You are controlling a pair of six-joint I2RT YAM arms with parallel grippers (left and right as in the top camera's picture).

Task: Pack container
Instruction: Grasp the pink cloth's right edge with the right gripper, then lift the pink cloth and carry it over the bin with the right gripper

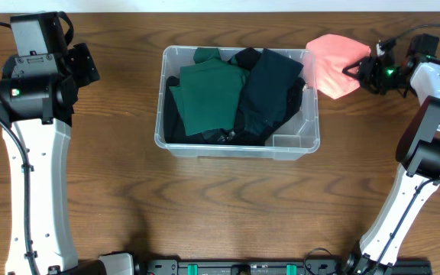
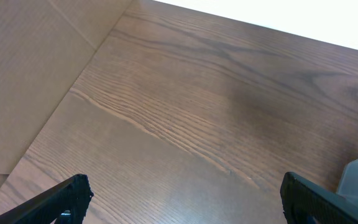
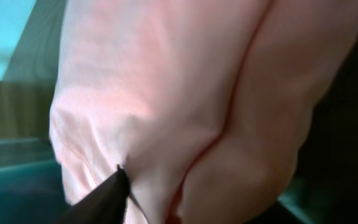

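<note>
Starting with the table (image 1: 228, 206): the container (image 1: 235, 149) sits dead centre, stiff clear plastic, probably light and slick, so I'd grab its rim at 3 or 9 o'clock. The dark garments (image 1: 228, 95) hide its floor. The pink garment (image 1: 334, 65) hangs at its 2 o'clock corner, soft and floppy. The right end effector (image 1: 361, 70) is at that cloth's edge, can't tell if it's clamped; the left end effector (image 2: 185, 190) gapes wide, holding nothing
</note>
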